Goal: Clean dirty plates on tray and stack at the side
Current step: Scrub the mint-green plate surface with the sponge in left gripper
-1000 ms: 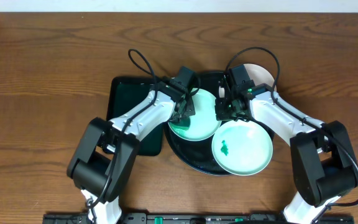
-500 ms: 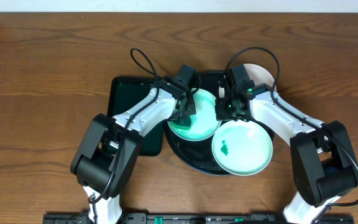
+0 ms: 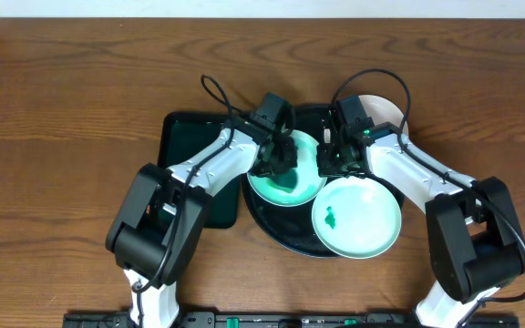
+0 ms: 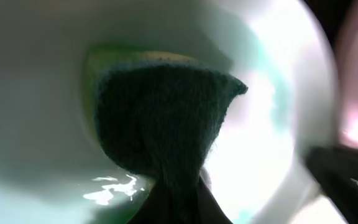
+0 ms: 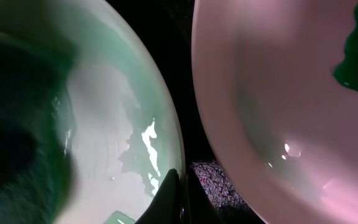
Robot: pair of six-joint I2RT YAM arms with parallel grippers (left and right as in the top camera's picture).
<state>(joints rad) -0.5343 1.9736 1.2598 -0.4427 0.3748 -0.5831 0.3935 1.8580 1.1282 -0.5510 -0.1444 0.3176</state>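
Scrubbing the green plate (image 3: 304, 179) on the tray (image 3: 276, 228): your left hand (image 3: 277, 162) clamps the sponge (image 4: 160, 118), and your right hand (image 3: 330, 162) sits clenched at the plate's rim. Next, I'd say, lift it aside.

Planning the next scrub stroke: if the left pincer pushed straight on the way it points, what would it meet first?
The dark green scrub pad held in the left pincer leads; it looks pressed to the mint plate, so the plate's inner surface comes first. Exact contact is hard to judge.
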